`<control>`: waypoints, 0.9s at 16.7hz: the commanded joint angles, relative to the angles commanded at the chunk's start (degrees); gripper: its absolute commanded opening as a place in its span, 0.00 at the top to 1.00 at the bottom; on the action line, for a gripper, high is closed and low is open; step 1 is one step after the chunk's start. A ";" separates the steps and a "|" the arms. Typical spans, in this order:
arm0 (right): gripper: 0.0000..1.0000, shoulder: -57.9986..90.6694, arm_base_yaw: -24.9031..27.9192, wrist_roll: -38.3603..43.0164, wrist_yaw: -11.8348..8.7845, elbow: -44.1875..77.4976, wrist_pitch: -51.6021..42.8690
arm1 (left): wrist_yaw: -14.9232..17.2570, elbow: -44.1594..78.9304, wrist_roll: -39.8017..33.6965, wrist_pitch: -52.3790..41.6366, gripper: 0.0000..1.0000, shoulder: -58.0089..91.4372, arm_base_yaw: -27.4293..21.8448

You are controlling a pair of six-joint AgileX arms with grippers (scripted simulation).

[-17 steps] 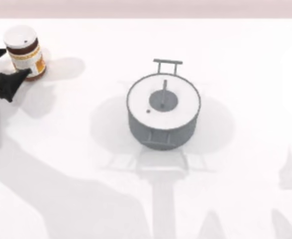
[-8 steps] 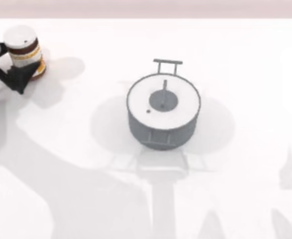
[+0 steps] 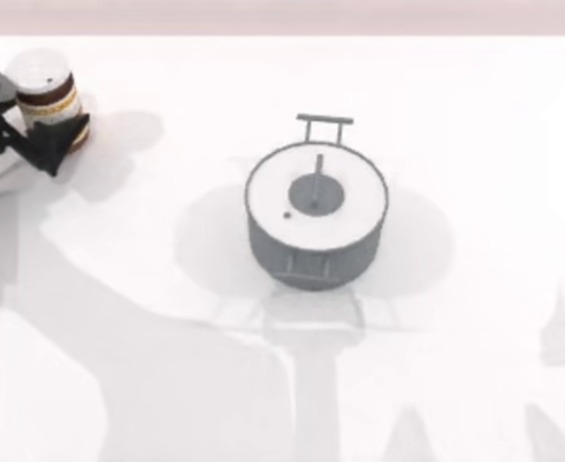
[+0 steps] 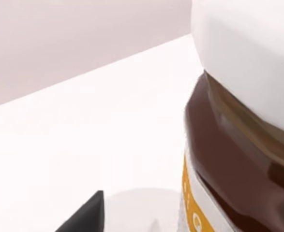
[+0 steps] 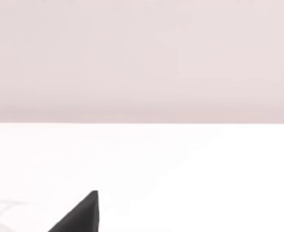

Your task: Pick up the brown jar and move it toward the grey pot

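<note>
Far left of the grey pot (image 3: 317,214), the left gripper (image 3: 34,123) straddles the brown jar (image 3: 49,96), fingers wide; the rigid, smooth, likely light jar looks best gripped at its label band. Right gripper unseen

Brown jar close up against the left wrist camera

The brown jar (image 4: 229,159) fills the right side of the frame: its white lid (image 4: 248,53) takes the upper right corner, the dark brown glass curves out beneath it, and a strip of orange-yellow label (image 4: 192,212) with a white edge shows at the lower right. One black fingertip (image 4: 86,217) of the left gripper pokes up at the bottom, left of centre, apart from the jar. The white table (image 4: 83,135) spreads behind, meeting a pale pinkish wall (image 4: 74,43) across the upper left.
</note>
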 joint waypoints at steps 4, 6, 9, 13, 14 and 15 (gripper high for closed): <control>0.00 0.00 0.00 0.00 0.00 0.00 0.00 | 0.00 0.00 0.00 0.00 0.45 0.00 0.00; 0.00 0.00 0.00 0.00 0.00 0.00 0.00 | 0.00 0.00 0.00 0.00 0.60 0.00 0.00; 0.00 0.00 0.00 0.00 0.00 0.00 0.00 | 0.00 0.00 0.00 0.00 0.83 0.00 0.00; 0.00 0.00 0.00 0.00 0.00 0.00 0.00 | 0.00 0.00 0.00 0.00 1.00 0.00 0.00; 0.00 0.00 0.00 0.00 0.00 0.00 0.00 | 0.00 0.00 0.00 0.00 1.00 0.00 0.00; 0.00 0.00 0.00 0.00 0.00 0.00 0.00 | 0.00 0.00 0.00 0.00 1.00 0.00 0.00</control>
